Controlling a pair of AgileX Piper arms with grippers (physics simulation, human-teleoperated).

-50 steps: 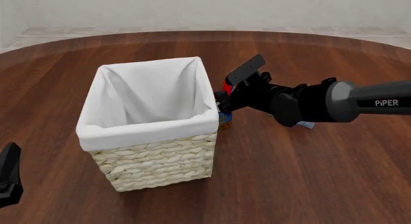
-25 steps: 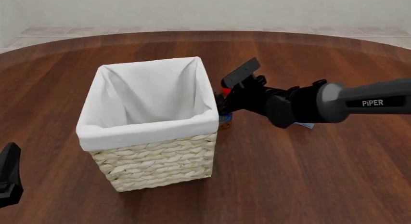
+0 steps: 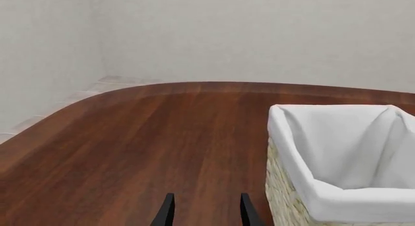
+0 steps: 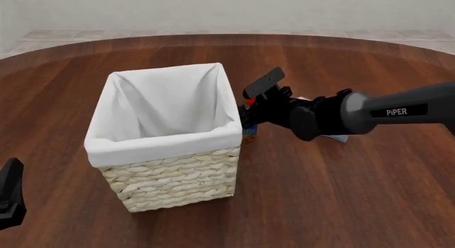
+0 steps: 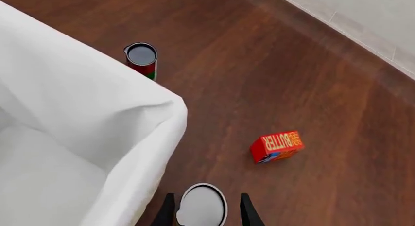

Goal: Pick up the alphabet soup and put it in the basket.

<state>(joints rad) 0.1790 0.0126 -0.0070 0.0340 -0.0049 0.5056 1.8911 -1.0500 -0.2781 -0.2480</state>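
The alphabet soup (image 5: pixel 202 205), a small can with a silver top, stands on the table right beside the basket (image 4: pixel 170 178). In the front view only its lower blue and orange label (image 4: pixel 249 134) shows under the arm. My right gripper (image 5: pixel 206 212) is open, with a finger on each side of the can's top and a gap to each. In the front view it (image 4: pixel 249 113) is by the basket's right wall. My left gripper (image 3: pixel 205 214) is open and empty, low at the near left (image 4: pixel 10 199). The basket's white liner (image 5: pixel 77 109) fills the right wrist view's left side.
A second can with a red and green label (image 5: pixel 142 59) stands by the basket's far corner. A small orange-red butter box (image 5: pixel 277 146) lies on the table past the soup. A blue-white box corner (image 4: pixel 340 138) peeks from under the right arm. The basket also shows in the left wrist view (image 3: pixel 337 197).
My right arm has shifted a little left and lower toward the can beside the basket. The left arm and the basket have not moved.
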